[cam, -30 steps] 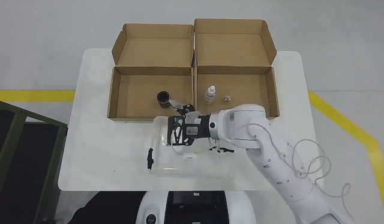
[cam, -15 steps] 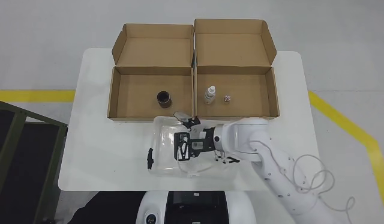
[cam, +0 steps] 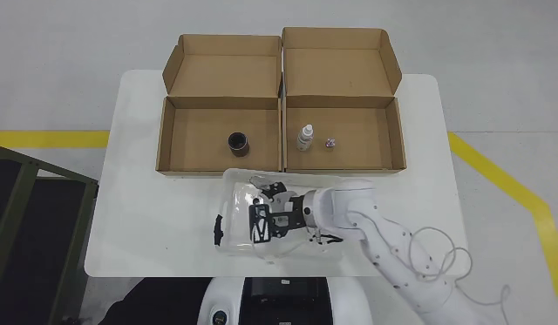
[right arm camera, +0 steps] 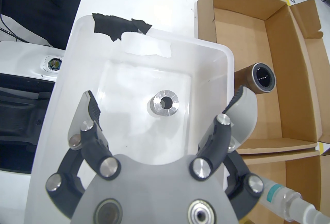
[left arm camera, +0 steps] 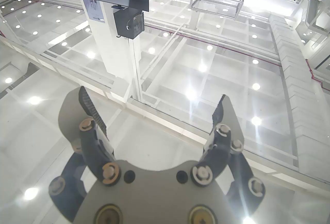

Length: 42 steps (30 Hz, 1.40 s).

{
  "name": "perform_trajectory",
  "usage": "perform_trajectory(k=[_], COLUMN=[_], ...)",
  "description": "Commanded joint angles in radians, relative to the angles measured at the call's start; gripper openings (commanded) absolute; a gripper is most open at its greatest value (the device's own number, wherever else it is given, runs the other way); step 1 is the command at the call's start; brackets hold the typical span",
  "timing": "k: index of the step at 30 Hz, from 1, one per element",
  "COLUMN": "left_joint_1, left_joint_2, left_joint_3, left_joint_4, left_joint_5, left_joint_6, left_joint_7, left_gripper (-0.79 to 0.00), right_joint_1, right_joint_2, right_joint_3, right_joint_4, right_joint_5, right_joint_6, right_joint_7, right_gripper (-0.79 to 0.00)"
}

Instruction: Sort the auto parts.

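My right gripper (cam: 258, 213) (right arm camera: 165, 93) hangs open over a translucent white bin (cam: 229, 181) (right arm camera: 229, 55) at the table's front middle. A silver ring-shaped part (right arm camera: 165, 105) lies on the bin's floor, just beyond the open fingers, untouched. A dark cylindrical bearing (cam: 238, 142) (right arm camera: 257, 78) lies in the left cardboard box (cam: 187, 138) (right arm camera: 291, 116). The right cardboard box (cam: 370, 138) holds a small clear bottle (cam: 305, 136) (right arm camera: 283, 198) and a tiny part (cam: 330, 141). My left gripper (left arm camera: 152, 94) is open, holds nothing, and points up at the ceiling.
Both boxes stand side by side at the back of the white table (cam: 148, 212) with lids folded back. Black tape (cam: 218, 229) (right arm camera: 116, 26) sticks to the bin's left end. Bare tabletop lies left and right of the bin.
My right gripper has drawn back from beside the dark bearing in the left box, toward the table's front, and now hangs over the bin. The bearing stays in the box.
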Motion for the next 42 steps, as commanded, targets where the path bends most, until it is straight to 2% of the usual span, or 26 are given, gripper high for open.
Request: perform_trajectory(k=[1, 14, 18, 20, 21, 25, 35, 40, 42], left_joint_1=[0.000, 0.000, 0.000, 0.000, 0.000, 0.000, 0.000, 0.000, 0.000], left_joint_2=[0.000, 0.000, 0.000, 0.000, 0.000, 0.000, 0.000, 0.000, 0.000], left_joint_3=[0.000, 0.000, 0.000, 0.000, 0.000, 0.000, 0.000, 0.000, 0.000], left_joint_4=[0.000, 0.000, 0.000, 0.000, 0.000, 0.000, 0.000, 0.000, 0.000], left_joint_5=[0.000, 0.000, 0.000, 0.000, 0.000, 0.000, 0.000, 0.000, 0.000], left_joint_6=[0.000, 0.000, 0.000, 0.000, 0.000, 0.000, 0.000, 0.000, 0.000], left_joint_7=[0.000, 0.000, 0.000, 0.000, 0.000, 0.000, 0.000, 0.000, 0.000], left_gripper=[0.000, 0.000, 0.000, 0.000, 0.000, 0.000, 0.000, 0.000, 0.000], right_joint_1=[0.009, 0.057, 0.068, 0.075, 0.077, 0.088, 0.114, 0.124, 0.126], right_joint_2=[-0.002, -0.012, -0.015, -0.017, -0.017, -0.020, -0.026, -0.029, -0.030], right_joint_3=[-0.010, -0.058, -0.069, -0.075, -0.077, -0.085, -0.098, -0.106, -0.108], right_joint_4=[0.019, 0.124, 0.150, 0.164, 0.168, 0.190, 0.240, 0.256, 0.261], right_joint_5=[-0.003, -0.001, 0.003, 0.005, 0.005, 0.009, 0.012, 0.016, 0.017], right_joint_6=[0.005, 0.037, 0.044, 0.048, 0.049, 0.056, 0.076, 0.079, 0.080], right_joint_7=[-0.004, -0.015, -0.018, -0.022, -0.024, -0.032, -0.049, -0.056, -0.058], right_gripper=[0.000, 0.000, -0.043, -0.086, -0.132, -0.203, -0.280, -0.397, -0.419])
